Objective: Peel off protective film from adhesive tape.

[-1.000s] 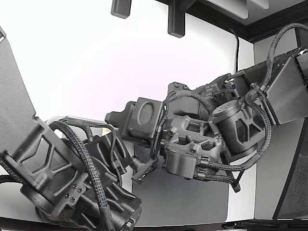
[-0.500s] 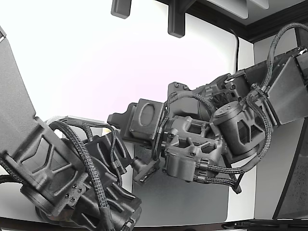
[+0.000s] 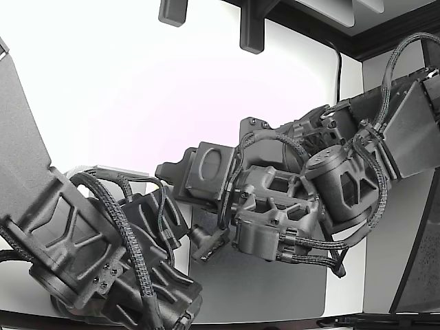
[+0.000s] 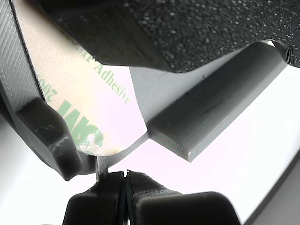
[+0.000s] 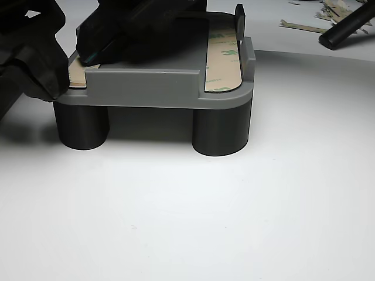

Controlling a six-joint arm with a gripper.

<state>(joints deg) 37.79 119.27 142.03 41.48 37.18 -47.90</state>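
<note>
In the wrist view the tape's protective film (image 4: 86,101), cream with green print, lies in the grey fixture (image 4: 211,117). My gripper (image 4: 125,190) has its two black fingertips pressed together right at the film's rounded corner. I cannot tell whether a film edge is pinched between them. In the other view the gripper (image 5: 87,57) reaches over the fixture's (image 5: 146,88) left end, above a tape strip (image 5: 76,74). A second strip (image 5: 223,58) lies uncovered on the right side. In the exterior view the gripper (image 3: 206,242) is mostly hidden between the arms.
A second black arm (image 3: 89,254) crowds in from the exterior view's left. A grey mat (image 3: 268,289) lies under both arms. In the other view, peeled film scraps (image 5: 299,25) and a black rod (image 5: 347,26) lie behind the fixture, which stands on round legs (image 5: 221,132).
In the exterior view the arm from the right has shifted slightly down and to the right, and its fingertip has edged away from the other arm.
</note>
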